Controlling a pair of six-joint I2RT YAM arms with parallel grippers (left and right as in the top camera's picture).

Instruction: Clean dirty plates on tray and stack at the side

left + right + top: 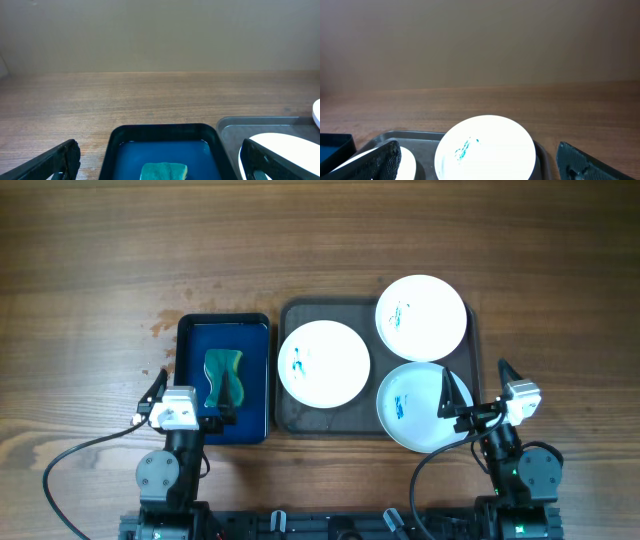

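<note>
Our left gripper (pixel 193 392) and right gripper (pixel 476 383) gape empty, and the plate (pixel 408 416) under the right one overhangs the tray (pixel 298 421) rim and could tip if nudged.

A blue-smeared white plate (pixel 486 146) lies on the dark tray (pixel 415 138).

Sponge (pixel 163 171) and left fingers (pixel 52 165) cropped by the left wrist view's bottom edge, one plate (pixel 317 112) by its right edge.

Wooden table (pixel 100 250), plain beige wall (pixel 160 30)
</note>
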